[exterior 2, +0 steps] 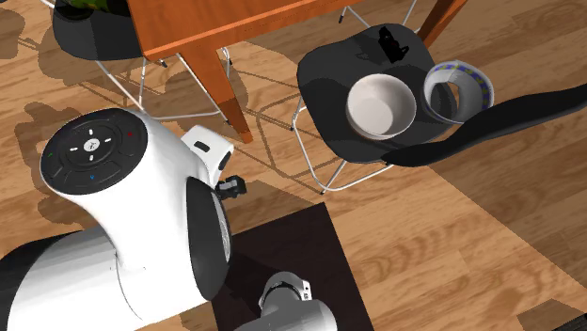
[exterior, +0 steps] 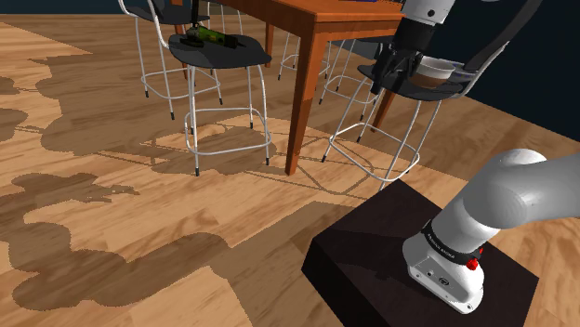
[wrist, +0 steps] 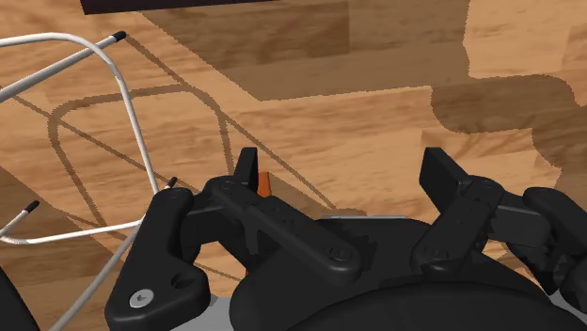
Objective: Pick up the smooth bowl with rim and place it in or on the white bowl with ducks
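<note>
A smooth beige bowl with a rim (exterior 2: 381, 105) stands upright on a black chair seat (exterior 2: 325, 89). Right beside it on the same seat, a white bowl with a blue patterned band (exterior 2: 458, 89) stands upright. In the shoulder view the beige bowl (exterior: 439, 70) shows on the seat, just right of my gripper (exterior: 390, 76). The gripper hangs in the air, apart from both bowls. In the wrist view its fingers stand wide apart around the gripper (wrist: 343, 169), with only wooden floor between them.
A wooden table (exterior: 321, 28) stands by the chair, with its leg (exterior 2: 226, 85) close to the seat. A small black object (exterior 2: 388, 42) lies at the seat's far edge. The chair's curved black back (exterior 2: 499, 118) rises beside the bowls. Another chair (exterior: 218, 51) carries a green object. The dark stand (exterior: 372, 251) is below.
</note>
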